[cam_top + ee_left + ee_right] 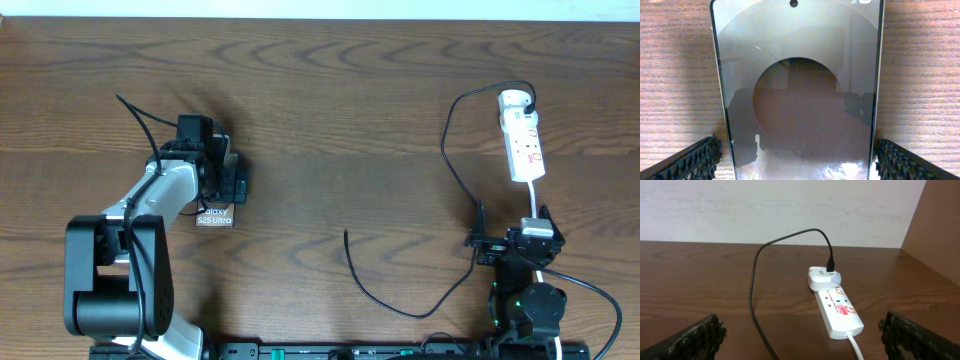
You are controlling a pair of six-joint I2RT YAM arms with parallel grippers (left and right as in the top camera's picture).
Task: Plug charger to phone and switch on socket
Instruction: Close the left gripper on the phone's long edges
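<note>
The phone point(215, 216) lies flat on the wooden table at the left, its white lettering showing below my left gripper point(222, 185). In the left wrist view the phone's glossy face point(800, 75) fills the middle of the frame. My left gripper point(797, 155) is open, one finger on each side of the phone's long edges. The white socket point(522, 135) lies at the right, also seen in the right wrist view point(837, 310). The black charger cable point(450, 140) runs from an adapter at the socket's far end point(830, 262). Its free tip point(346, 233) lies mid-table. My right gripper point(512, 232) is open and empty, short of the socket point(800, 335).
The socket's thicker white cord point(535, 195) runs toward my right arm and shows in the right wrist view point(856, 347). The black cable loops across the table between the arms point(410, 312). A brown side panel point(935, 230) stands to the right of the socket.
</note>
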